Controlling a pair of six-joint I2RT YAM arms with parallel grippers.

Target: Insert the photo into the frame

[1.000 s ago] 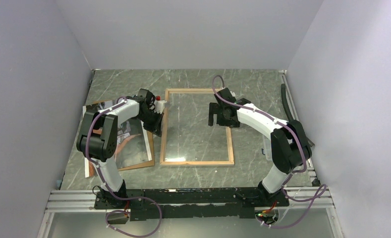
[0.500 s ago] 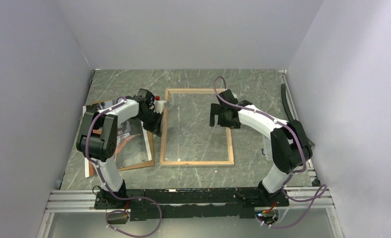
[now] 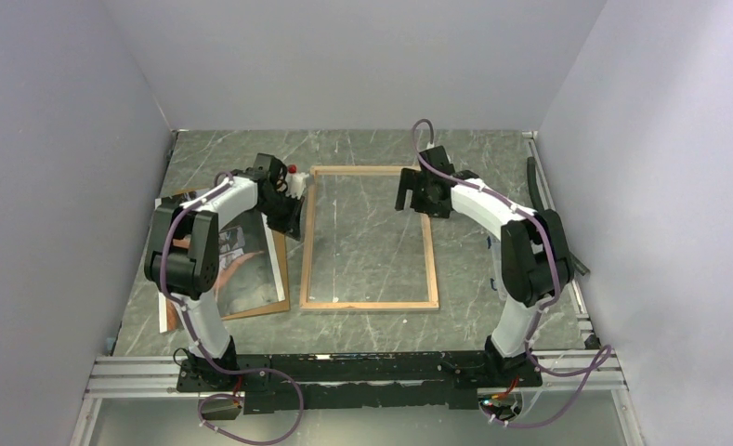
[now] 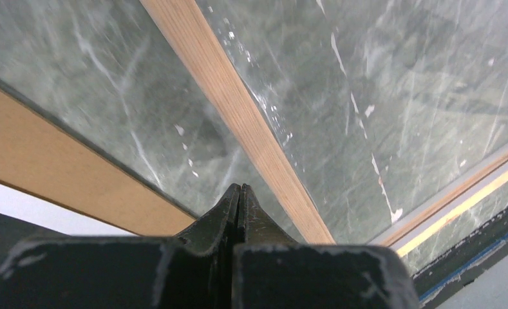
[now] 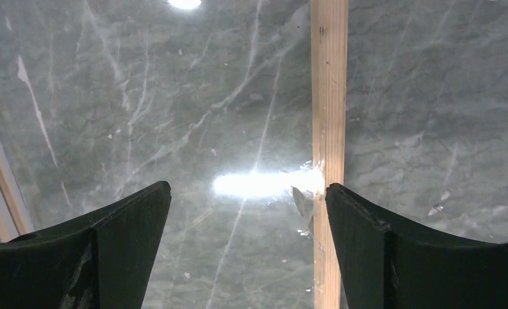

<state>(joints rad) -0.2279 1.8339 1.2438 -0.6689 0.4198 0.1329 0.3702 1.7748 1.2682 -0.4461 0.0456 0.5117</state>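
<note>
The frame (image 3: 370, 304) lies flat mid-table with its pale wood back up, and a glossy clear sheet glares inside it. The photo (image 3: 246, 269), dark with orange and white tones, lies to its left, partly under my left arm. My left gripper (image 3: 291, 225) is shut with nothing visible between its fingers, its tip (image 4: 239, 188) low between the photo's side and the frame's left rail (image 4: 238, 109). My right gripper (image 3: 407, 197) hangs open over the frame's far right corner. Its right finger (image 5: 393, 251) is over the wooden rail (image 5: 328, 96), and its left finger is over the clear sheet.
A brown backing board (image 3: 282, 274) lies under the photo, its edge close to the frame's left rail and seen in the left wrist view (image 4: 45, 161). Grey walls close in the marble table on three sides. A metal rail (image 3: 553, 214) runs along the right edge.
My right gripper has moved away from me, a little closer to the frame's far right corner. My left gripper has shifted slightly farther along the left rail, still shut.
</note>
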